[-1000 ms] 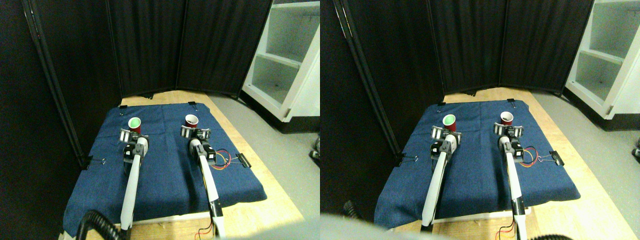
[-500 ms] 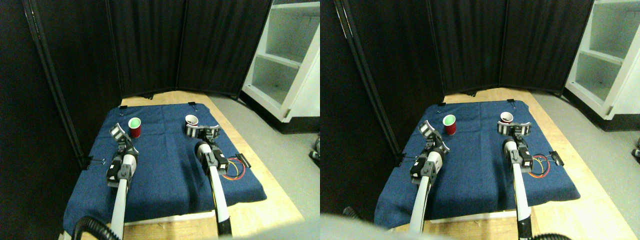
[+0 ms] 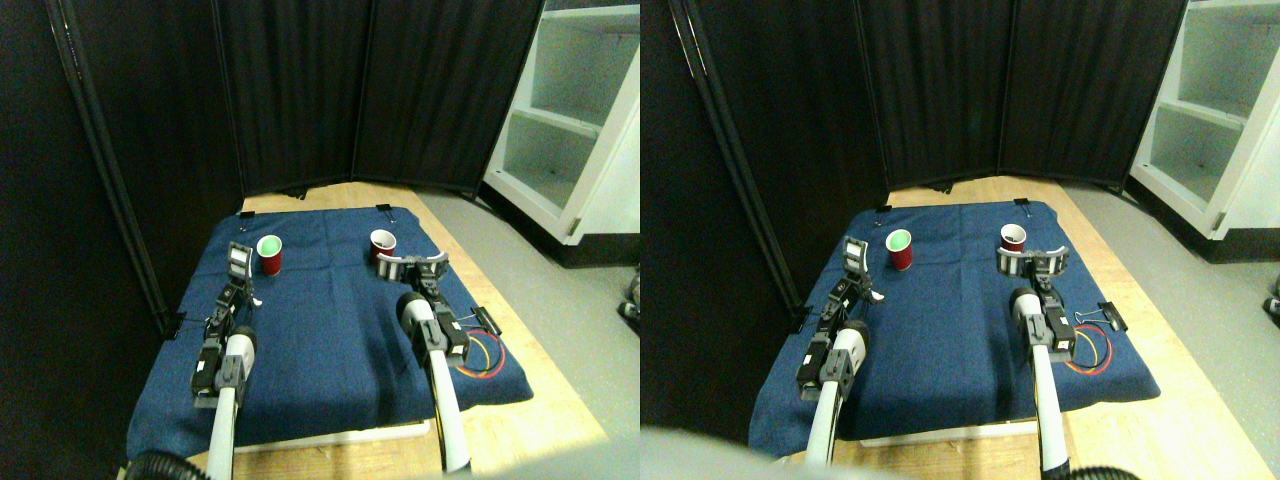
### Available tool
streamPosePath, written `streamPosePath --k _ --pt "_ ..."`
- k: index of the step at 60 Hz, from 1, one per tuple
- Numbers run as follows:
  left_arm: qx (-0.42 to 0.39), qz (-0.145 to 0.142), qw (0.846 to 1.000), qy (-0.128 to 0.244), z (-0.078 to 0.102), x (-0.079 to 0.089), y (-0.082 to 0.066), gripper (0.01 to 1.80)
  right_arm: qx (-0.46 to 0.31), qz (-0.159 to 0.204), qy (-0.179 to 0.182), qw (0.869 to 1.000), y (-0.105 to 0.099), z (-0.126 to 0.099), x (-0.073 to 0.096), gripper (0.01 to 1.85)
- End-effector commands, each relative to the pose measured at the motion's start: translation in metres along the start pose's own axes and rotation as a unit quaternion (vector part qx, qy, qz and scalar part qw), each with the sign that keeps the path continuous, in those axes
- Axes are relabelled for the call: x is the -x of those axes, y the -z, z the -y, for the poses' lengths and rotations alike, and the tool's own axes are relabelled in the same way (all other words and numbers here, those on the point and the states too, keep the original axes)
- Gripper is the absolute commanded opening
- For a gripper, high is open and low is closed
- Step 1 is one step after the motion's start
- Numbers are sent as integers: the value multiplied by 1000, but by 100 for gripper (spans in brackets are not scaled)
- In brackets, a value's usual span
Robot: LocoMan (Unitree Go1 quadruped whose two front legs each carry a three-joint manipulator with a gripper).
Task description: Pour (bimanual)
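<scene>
While both cups stood upright on the blue cloth point(image 3: 330, 330), the green-filled cup point(image 3: 268, 254) sat just right of the left gripper point(image 3: 240, 262), the white-lined cup point(image 3: 383, 246) just left of the right gripper point(image 3: 412, 266) (jaws spread; left unclear).

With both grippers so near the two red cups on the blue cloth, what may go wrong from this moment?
1. The left gripper sits just beside the red cup with the green inside; a sideways push may tip it over.
2. The right gripper is close beside the red cup with the white inside and may knock it too.
3. The loose coloured wires near the right manipulator may snag.
</scene>
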Motion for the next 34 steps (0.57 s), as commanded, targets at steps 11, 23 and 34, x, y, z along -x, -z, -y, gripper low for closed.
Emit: streamPosePath --k 11,23,34 --pt "-8 18 1000 7 8 6 -8 116 0 -2 -17 1000 2 -6 6 139" --pt "-53 -18 998 -9 12 10 -9 160 -1 -5 -20 1000 2 -6 9 141" --pt "-31 29 999 30 9 7 -10 117 -7 -9 -20 1000 3 -7 9 139"
